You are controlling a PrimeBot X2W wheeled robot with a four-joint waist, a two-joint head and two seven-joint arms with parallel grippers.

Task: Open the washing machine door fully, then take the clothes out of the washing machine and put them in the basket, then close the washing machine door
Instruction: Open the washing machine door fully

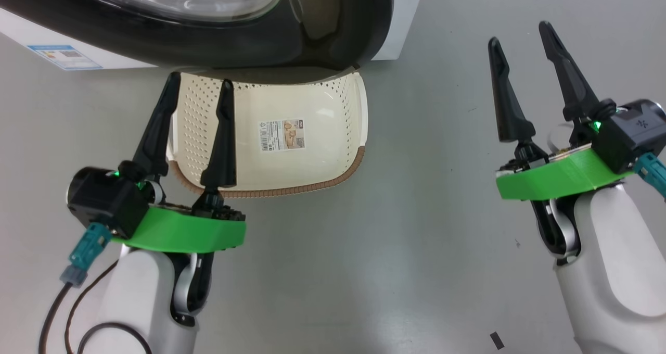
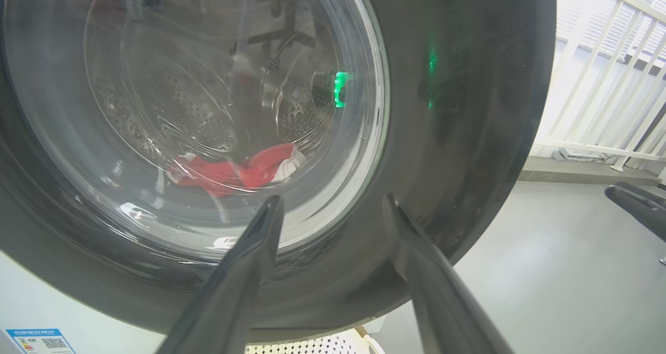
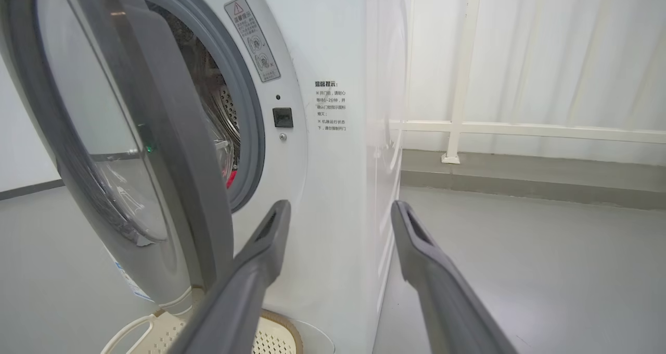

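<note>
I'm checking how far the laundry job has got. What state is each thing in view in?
washing machine door: partly open, swung out over the basket
washing machine: loaded, front opening partly uncovered
clothes: inside the machine, seen through the door glass
basket: empty, on the floor
left gripper: jaws open, holding nothing
right gripper: jaws open, holding nothing
</note>
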